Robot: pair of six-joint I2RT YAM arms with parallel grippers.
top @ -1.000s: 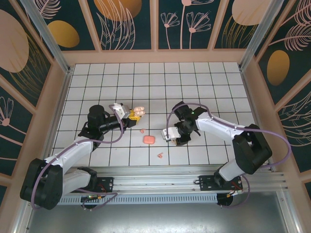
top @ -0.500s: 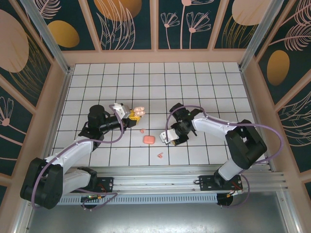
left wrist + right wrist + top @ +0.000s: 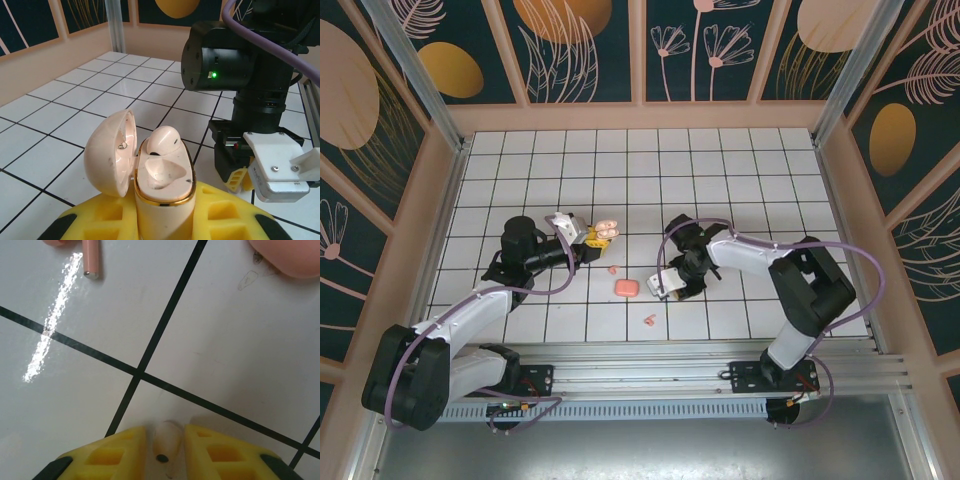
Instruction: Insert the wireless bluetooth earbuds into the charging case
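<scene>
We see the left claw [image 3: 590,236] clamped on the base of a cream-white rounded plastic charging case [image 3: 162,185], which it holds upright above the white tiled desk [image 3: 720,180]. The case's lid [image 3: 107,152] is swung open to the left. One cream-white bean-like plastic earbud [image 3: 162,140] sits in the far socket of the case.

The right claw [image 3: 166,431] is down at the desk. Its yellow fingers [image 3: 115,450] stand narrowly on either side of a second cream-white earbud [image 3: 166,441] lying on a tile, and we cannot tell whether they press it.

Just beside this claw lies a salmon-pink rounded case [image 3: 626,287]. One salmon-pink earbud [image 3: 612,269] lies beyond that case, and another salmon-pink earbud [image 3: 649,320] lies nearer the arm bases.
</scene>
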